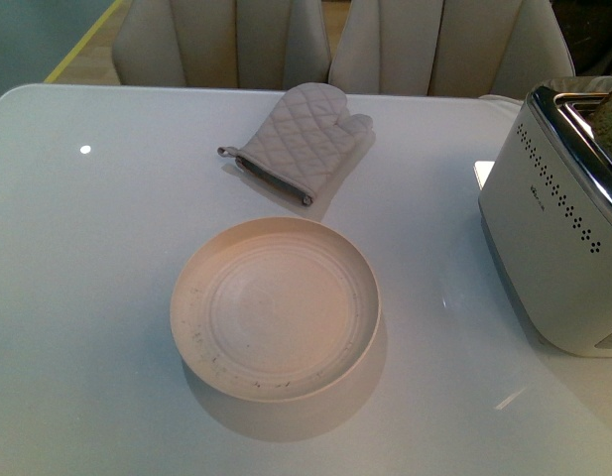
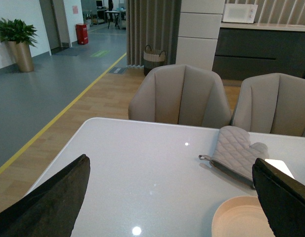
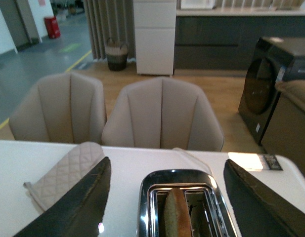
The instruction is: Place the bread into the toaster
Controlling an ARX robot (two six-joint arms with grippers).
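Front view: toaster [image 1: 558,213] cut off at right edge, bread [image 1: 611,121] barely visible in its slot; round beige plate [image 1: 276,307], quilted mitt [image 1: 307,139], no arms. Left wrist view: left gripper [image 2: 169,197] spread wide, empty, above white table [image 2: 142,163]. Right wrist view: right gripper [image 3: 164,202] wide apart over chrome top, bread standing in slot.

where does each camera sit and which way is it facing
Front view: on the body, looking down at the table, plate, oven mitt, toaster; no arm shows.
Left wrist view: over the table, facing the chairs; both open fingers frame it.
Right wrist view: above the toaster, bread in its slot; open fingers show.
All three share the mitt.
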